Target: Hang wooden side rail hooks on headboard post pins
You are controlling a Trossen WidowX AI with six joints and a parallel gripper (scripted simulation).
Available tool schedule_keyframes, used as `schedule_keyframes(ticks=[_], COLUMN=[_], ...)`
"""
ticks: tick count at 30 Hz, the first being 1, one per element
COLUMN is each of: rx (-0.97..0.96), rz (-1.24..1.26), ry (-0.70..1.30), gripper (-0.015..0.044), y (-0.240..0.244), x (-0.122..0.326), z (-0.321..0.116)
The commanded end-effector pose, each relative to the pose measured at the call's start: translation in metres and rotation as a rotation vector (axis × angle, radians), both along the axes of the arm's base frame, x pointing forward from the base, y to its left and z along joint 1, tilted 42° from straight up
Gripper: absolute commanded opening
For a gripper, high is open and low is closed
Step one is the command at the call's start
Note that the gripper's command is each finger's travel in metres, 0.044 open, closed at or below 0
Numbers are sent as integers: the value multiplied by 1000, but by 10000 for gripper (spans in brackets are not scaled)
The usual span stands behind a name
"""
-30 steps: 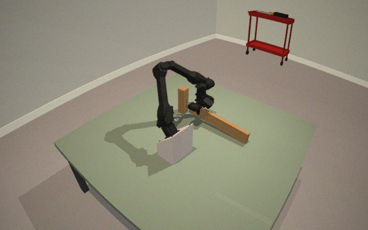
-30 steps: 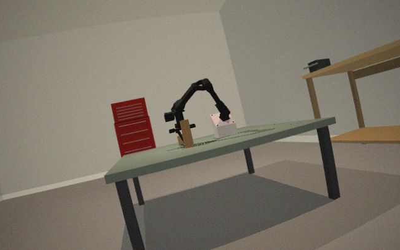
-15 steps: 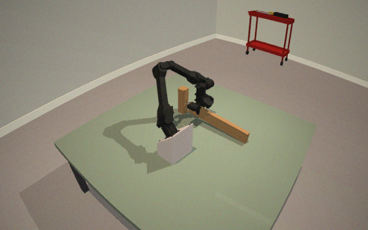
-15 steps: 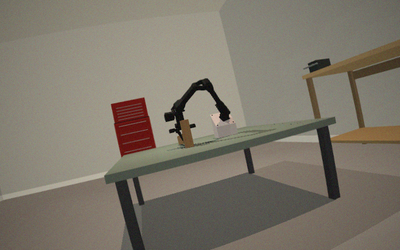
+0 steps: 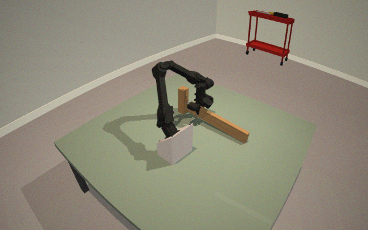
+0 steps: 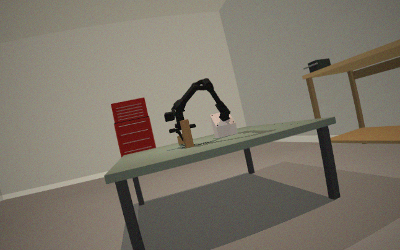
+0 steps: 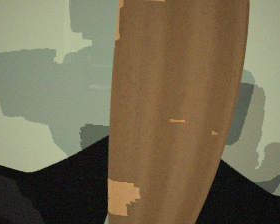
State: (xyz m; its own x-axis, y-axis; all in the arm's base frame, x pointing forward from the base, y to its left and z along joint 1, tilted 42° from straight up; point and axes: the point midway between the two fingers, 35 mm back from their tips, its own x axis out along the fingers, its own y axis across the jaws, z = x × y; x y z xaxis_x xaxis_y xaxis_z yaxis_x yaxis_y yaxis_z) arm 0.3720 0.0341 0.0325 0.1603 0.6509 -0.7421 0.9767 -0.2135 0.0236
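Fingers (image 5: 193,106): partway apart, closed on the rail, with wood filling the gap between in the wrist view; pointing down toward the table.
Rail (image 5: 225,123) (image 6: 179,140) (image 7: 176,100): held between the fingers near the post end, running well out beyond on the side away from the post.
Far end of rail: well apart from the fingers, low over the table, with shadow close beneath; cannot tell contact for certain.
Post (image 5: 182,99) (image 6: 186,133): upright on the table, just beside the fingers, at the gripped end of the rail.
Steel hooks (image 5: 188,102): small pale bits between the fingers and the post, at the rail's near end; too small to tell whether seated on the pins.
Slot and pins: too small to make out, on the post beside the fingers.
Arm (image 5: 161,91) (image 6: 189,95): bent high above the fingers, reaching down from the pale base block.
Base block (image 5: 180,144) (image 6: 225,130): on the table, apart from the fingers.
Table (image 5: 236,177) (image 6: 226,146): green-topped, below the fingers.
Red cart (image 5: 271,17): on the floor, well apart from the fingers.
Red drawer chest (image 6: 134,133): beyond the table, well apart from the fingers.
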Motion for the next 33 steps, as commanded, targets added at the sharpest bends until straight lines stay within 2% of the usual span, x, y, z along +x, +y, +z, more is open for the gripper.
schedule_keyframes(ticks=[1,33], rx=[-3,-3], rz=[-7,-7], ry=[-5,-6], gripper=[0,0], y=[-1,0], x=[1,4], z=[2,6])
